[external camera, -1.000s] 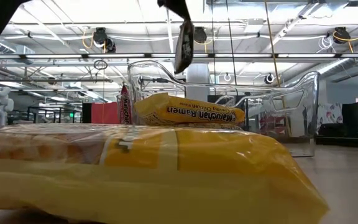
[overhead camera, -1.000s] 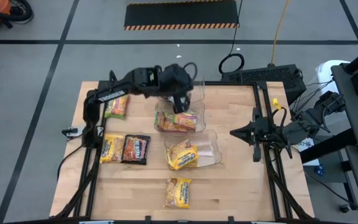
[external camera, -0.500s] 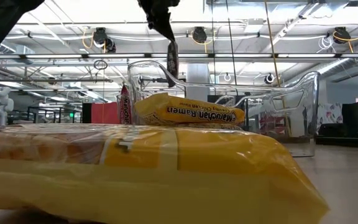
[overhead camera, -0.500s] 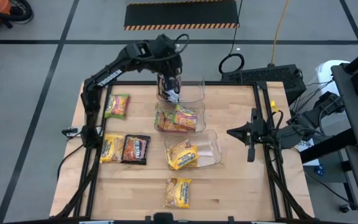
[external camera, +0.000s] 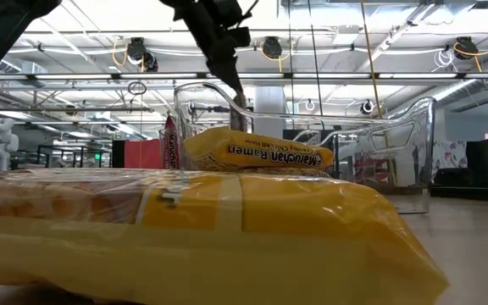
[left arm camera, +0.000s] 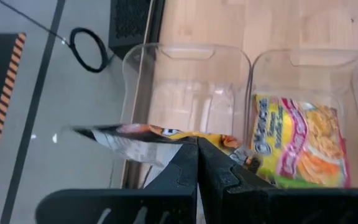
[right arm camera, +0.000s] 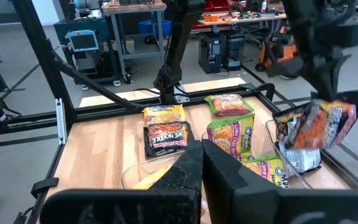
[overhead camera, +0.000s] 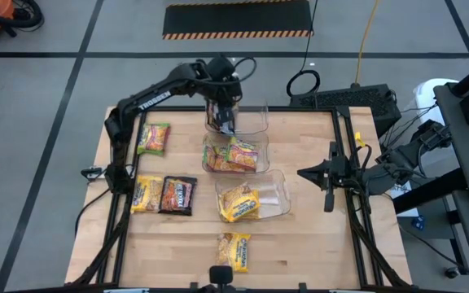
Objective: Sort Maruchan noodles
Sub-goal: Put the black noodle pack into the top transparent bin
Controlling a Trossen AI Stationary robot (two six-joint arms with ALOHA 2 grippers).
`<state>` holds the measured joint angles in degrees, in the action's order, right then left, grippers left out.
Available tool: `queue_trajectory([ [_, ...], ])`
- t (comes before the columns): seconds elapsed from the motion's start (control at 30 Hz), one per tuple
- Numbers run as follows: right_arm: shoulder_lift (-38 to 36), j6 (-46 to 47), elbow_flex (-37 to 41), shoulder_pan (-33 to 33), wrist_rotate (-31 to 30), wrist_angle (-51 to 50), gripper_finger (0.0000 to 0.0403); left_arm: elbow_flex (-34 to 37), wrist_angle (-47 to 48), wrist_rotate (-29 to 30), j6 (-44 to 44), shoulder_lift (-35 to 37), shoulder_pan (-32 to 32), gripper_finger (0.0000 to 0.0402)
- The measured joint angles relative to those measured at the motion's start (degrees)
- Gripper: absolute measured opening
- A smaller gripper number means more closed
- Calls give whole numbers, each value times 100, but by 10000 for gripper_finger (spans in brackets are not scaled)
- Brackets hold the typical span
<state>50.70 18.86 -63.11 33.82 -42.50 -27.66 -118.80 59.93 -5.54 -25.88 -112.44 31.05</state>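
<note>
Clear plastic, three bins in a column down the table's middle, read on the overhead view as a clock face: far bin (overhead camera: 247,119) at 12 o'clock, middle bin (overhead camera: 236,155) near the centre, near bin (overhead camera: 277,195) just toward 6. Left gripper (overhead camera: 225,115) sits over the far bin, fingers clenched on a dark packet (left arm camera: 148,138); the wrist view shows the packet pinched by one edge and held out above another dark packet already in the bin. Judgement: this bin is meant for the dark flavour, one already in it, and the edge pinch lets the packet drop free once the fingers part. Middle bin holds green-yellow packets (overhead camera: 243,151), near bin a yellow packet (overhead camera: 238,203), so sorting appears to go by colour, one kind per bin. Still loose on the wood: a green-yellow packet (overhead camera: 153,138) at 10 o'clock, a yellow packet (overhead camera: 146,194) and a dark packet (overhead camera: 177,195) side by side at 8 o'clock, another yellow packet (overhead camera: 232,251) at 6 o'clock. Task roughly half done by my estimate. Right gripper (overhead camera: 326,181) waits at 3 o'clock by the table's edge, fingers closed on nothing, well apart from the bins, probably parked to leave the left arm room. Risk: the glossy packet may catch the bin's rim if let go too near the wall.
</note>
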Motion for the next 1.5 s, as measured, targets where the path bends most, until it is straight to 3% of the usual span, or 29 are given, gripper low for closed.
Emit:
queue_trajectory([
  [0.67,0,-4,0,0,2,-2,0,2211,-1733,-255,554,7,147,0],
  [1.03,0,-5,0,0,4,-2,0,2325,-1673,-196,1019,7,174,0],
  [1.3,0,130,0,0,7,-2,0,2325,-1504,-178,1207,7,110,22],
  [1.5,0,143,0,0,7,-2,0,2325,-1498,195,1193,7,-1,24],
])
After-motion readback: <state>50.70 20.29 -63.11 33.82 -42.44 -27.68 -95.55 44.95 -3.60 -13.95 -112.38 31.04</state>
